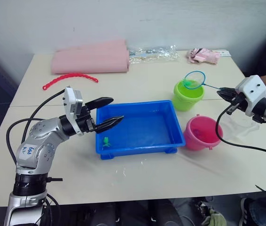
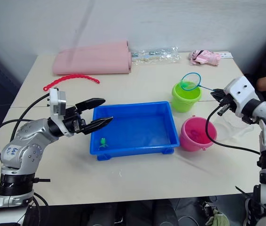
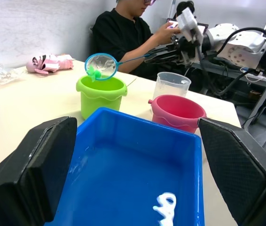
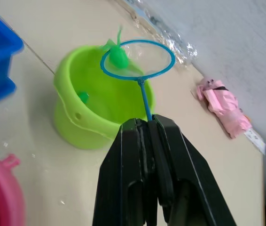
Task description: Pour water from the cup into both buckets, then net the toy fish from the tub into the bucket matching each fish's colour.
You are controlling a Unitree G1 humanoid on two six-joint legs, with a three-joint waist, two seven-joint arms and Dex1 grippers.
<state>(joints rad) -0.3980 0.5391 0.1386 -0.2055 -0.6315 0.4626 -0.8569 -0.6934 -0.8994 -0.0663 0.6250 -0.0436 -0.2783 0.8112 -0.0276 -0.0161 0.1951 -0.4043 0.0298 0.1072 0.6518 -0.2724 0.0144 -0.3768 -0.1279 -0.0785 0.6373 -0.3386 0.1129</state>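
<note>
One bright green fish (image 4: 119,56) lies in the blue-rimmed net (image 4: 137,59), held above the lime green bucket (image 1: 188,95) at far right. Right gripper (image 4: 147,123) pinches the net's thin handle; left gripper (image 1: 108,113) hangs spread over the blue tub (image 1: 137,141).

Right claw (image 1: 221,92) holding net (image 1: 194,80) over green bucket (image 1: 188,95)

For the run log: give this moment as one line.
right tool shut on net | green fish in net over green bucket | left tool open at tub
</note>
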